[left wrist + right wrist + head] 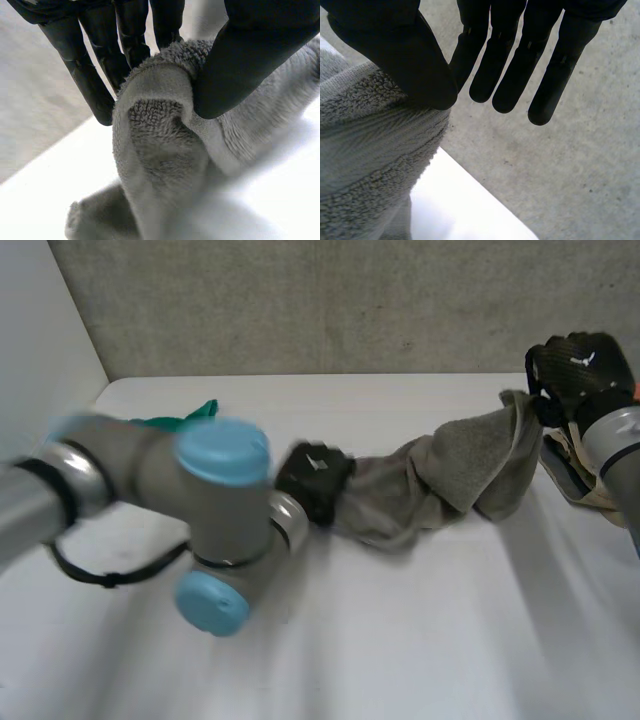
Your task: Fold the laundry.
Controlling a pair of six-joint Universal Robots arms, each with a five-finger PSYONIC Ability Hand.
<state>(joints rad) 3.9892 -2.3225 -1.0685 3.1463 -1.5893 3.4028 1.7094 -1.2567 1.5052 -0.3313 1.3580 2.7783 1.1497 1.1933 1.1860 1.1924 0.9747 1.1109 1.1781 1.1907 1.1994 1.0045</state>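
Observation:
A grey towel stretches across the white table between my two hands. My left hand is at its left end, low over the table. In the left wrist view the thumb pinches a fold of the towel against the fingers. My right hand holds the right end lifted at the far right. In the right wrist view its thumb clamps the towel's edge beside straight fingers. The towel's middle sags in bunched folds onto the table.
A green cloth lies at the back left, partly hidden behind my left arm. A beige and black item sits at the right edge under my right arm. A grey wall runs behind the table.

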